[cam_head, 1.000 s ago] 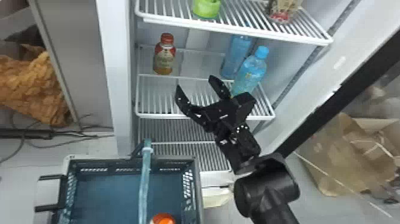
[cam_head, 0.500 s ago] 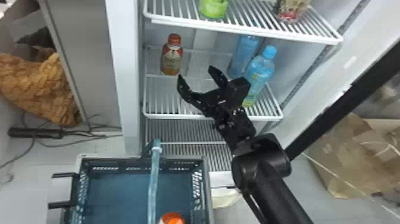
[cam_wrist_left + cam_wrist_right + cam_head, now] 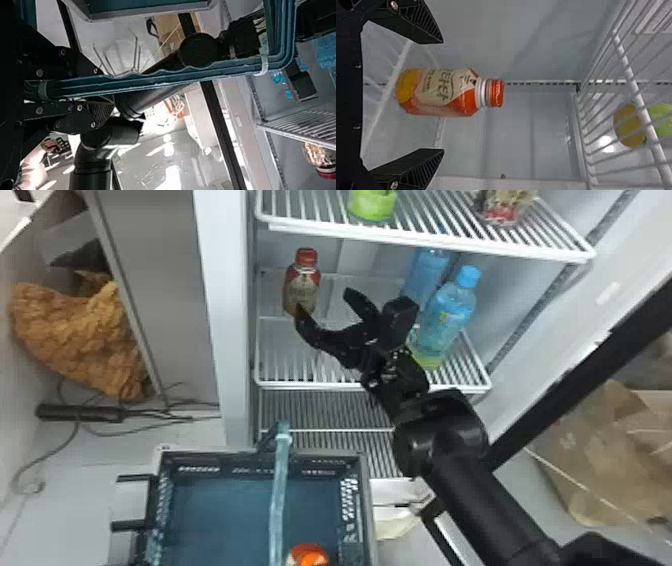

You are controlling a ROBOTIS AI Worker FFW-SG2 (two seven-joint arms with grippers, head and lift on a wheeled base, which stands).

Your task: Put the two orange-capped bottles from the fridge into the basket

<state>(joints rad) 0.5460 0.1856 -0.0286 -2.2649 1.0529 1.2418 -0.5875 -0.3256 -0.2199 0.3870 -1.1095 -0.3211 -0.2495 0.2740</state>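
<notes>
Tall white fridge point(image 3: 222, 315), wire racks inside. Dark blue-green plastic basket point(image 3: 225, 510) below and in front. Right gripper point(image 3: 324, 300), black, two flat fingers, jaws wide apart, nothing between them, facing the small bottle in the fridge. Left gripper point(image 3: 107, 89), black, jaws closed on the basket's teal strap-like handle point(image 3: 166, 81). Two blue plastic bottles point(image 3: 447, 315) upright on the middle rack, right side. Small orange-capped bottle, cream-and-red label point(image 3: 301, 287), upright on the same rack, left side, gap to each right finger in the wrist view. Second bottle, orange top point(image 3: 310, 557), in the basket; lower part cut off.
</notes>
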